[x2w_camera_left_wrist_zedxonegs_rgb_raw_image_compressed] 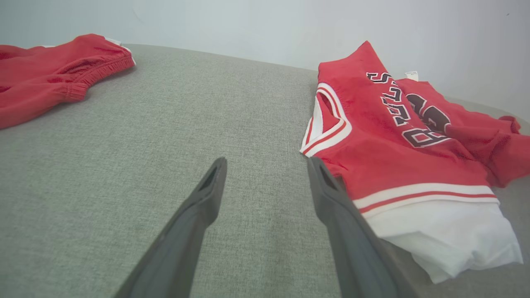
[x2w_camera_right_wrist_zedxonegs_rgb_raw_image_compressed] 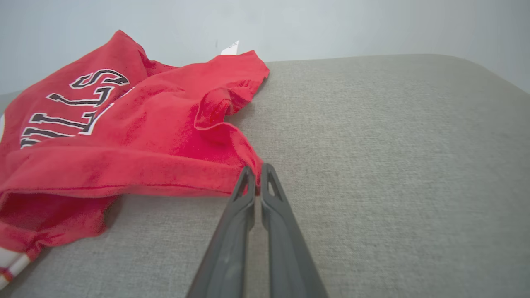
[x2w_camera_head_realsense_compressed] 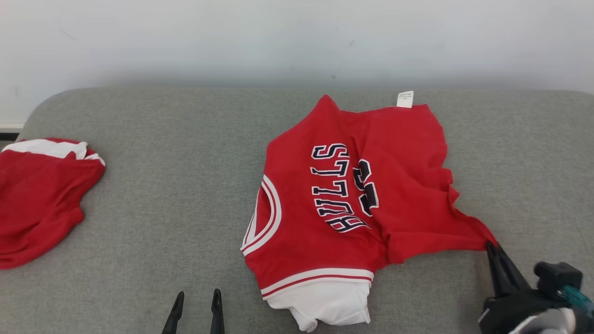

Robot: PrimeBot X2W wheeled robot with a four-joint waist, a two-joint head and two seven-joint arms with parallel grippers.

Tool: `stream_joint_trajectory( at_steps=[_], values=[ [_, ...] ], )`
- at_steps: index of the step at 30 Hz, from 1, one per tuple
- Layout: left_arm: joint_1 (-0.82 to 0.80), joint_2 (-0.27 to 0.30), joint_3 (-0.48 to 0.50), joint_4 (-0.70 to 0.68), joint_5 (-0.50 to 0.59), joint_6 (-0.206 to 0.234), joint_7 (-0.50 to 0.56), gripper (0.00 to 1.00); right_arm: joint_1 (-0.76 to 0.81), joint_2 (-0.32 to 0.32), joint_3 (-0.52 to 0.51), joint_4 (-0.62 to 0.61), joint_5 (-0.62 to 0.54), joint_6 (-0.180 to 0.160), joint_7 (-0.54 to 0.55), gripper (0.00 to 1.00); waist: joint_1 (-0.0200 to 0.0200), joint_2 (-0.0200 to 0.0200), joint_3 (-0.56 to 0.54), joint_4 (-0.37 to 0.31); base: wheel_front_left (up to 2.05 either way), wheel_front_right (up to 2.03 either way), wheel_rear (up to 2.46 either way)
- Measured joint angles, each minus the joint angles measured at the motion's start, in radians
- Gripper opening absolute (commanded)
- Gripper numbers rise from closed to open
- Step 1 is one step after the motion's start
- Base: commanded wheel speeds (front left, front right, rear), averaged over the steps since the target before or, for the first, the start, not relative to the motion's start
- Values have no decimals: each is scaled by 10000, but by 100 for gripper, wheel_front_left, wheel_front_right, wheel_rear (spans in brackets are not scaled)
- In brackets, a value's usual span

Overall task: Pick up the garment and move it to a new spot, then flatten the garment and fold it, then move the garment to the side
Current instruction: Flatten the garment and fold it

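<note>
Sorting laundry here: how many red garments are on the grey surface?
2: the lettered jersey in the middle, and a crumpled bundle at the far left, cut off by the frame; more may lie beyond.

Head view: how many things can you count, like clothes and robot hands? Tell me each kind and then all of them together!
jersey, red with letters: 1
other red garment, lying off to the left: 1
robot hands: 2, the left hand and the right hand
Total: 4
</note>
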Motion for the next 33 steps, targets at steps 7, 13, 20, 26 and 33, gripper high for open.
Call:
stream_joint_trajectory(
  at_steps=[7, 13, 20, 26, 33],
  values=[
    [2, 0, -2, 58, 0, -15, 0, 100, 1560, 307, -1266, -1519, 8, 0, 780, 0, 0, 0, -137, -325, 0, 0, 0],
    [60, 0, 65, 82, 6, -81, 2, 100, 2328, 871, -1756, -2360, -165, 0, 1197, 0, 0, 0, -296, -419, 0, 0, 0],
    [235, 0, 173, 86, 121, -121, 0, 100, 2501, 1187, -2234, -3080, -711, 0, 794, 100, -1, 0, -455, -523, 0, 0, 0],
    [242, 0, 205, 107, 188, -178, 2, 100, 2505, 1361, -2295, -3392, -945, 0, 518, 100, 0, 0, -560, -592, 0, 0, 0],
    [264, 0, 192, 240, 211, -270, 0, 100, 2503, 1672, -1858, -3402, -1003, 0, 334, 100, 0, 0, -609, -687, 0, 0, 0]
  ],
)
